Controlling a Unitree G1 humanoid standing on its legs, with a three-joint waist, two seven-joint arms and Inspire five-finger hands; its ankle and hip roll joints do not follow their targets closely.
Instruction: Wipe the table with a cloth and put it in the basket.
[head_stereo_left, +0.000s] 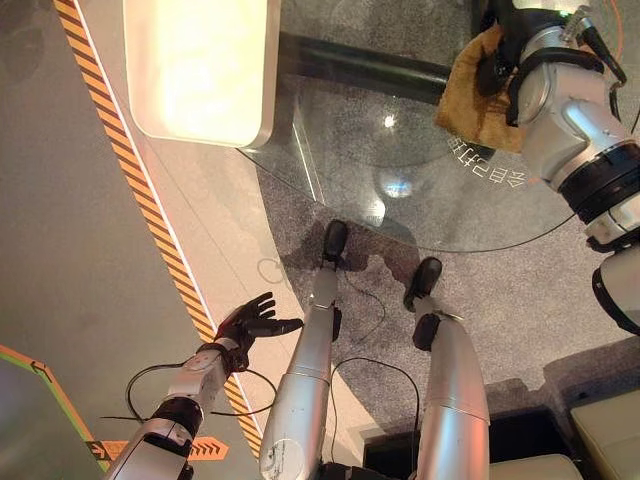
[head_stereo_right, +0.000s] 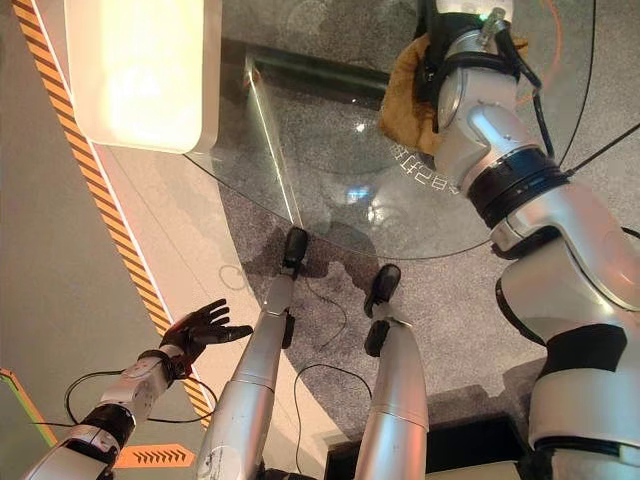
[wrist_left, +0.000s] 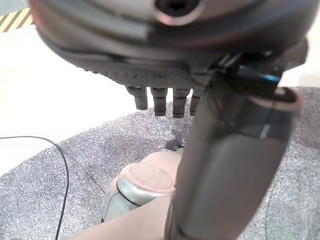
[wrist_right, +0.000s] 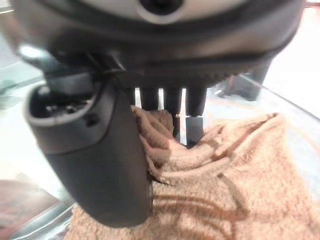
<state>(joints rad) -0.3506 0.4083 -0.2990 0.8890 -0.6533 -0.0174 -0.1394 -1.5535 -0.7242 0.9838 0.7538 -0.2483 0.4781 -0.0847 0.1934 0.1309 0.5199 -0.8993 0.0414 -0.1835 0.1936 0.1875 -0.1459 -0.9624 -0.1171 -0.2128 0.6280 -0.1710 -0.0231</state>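
Right robot hand pressing the tan cloth flat on the glass counter, left robot hand spread idle down by the floor; I'd keep even pressure, overlapping strokes.

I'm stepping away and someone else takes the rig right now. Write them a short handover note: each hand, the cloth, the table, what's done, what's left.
Right hand: on the tan terry cloth, thumb and fingers spread over its folds, pressing it on the round glass table at the robot's far right.
Left hand: open and holding nothing, low at the robot's left above the floor.
Done: cloth is under the open hand and on the glass; how much has been wiped cannot be told.
Left: finish wiping, then put the cloth in the basket. Locate the basket first.
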